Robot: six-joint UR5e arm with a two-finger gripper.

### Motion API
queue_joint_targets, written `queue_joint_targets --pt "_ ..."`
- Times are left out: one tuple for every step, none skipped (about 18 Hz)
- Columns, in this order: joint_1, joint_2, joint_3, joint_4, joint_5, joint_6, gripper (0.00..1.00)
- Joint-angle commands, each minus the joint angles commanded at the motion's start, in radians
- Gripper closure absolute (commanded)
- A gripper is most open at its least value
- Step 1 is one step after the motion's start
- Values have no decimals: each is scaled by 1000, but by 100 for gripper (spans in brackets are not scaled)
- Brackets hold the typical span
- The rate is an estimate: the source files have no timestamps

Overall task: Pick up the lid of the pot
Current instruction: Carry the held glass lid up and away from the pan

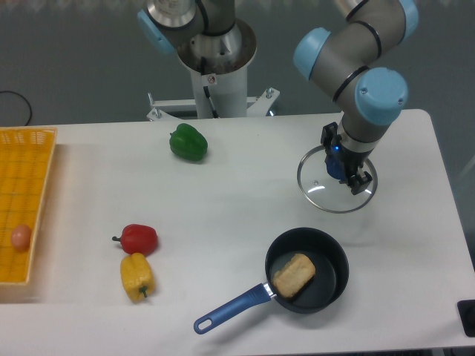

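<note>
The glass pot lid (pixel 315 189) with a metal rim is over the right of the white table, just beyond the pan. My gripper (pixel 344 169) hangs straight down over the lid's centre, its dark fingers (pixel 361 182) reaching onto the glass. The lid's blue knob shows between the fingers. Whether the fingers are closed on the knob is hidden. I cannot tell if the lid rests on the table or is raised slightly.
A black pan (pixel 330 293) with a blue handle holds a piece of bread (pixel 294 274), close below the lid. A green pepper (pixel 188 142), red pepper (pixel 138 239) and yellow pepper (pixel 136 277) lie to the left. A yellow basket (pixel 33 159) sits at the left edge.
</note>
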Motion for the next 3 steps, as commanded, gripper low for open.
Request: queue_joint_targets --pt "-2 0 2 0 0 -5 37" --pt "-3 0 3 0 0 -11 37" --pt "-3 0 3 2 0 -15 37"
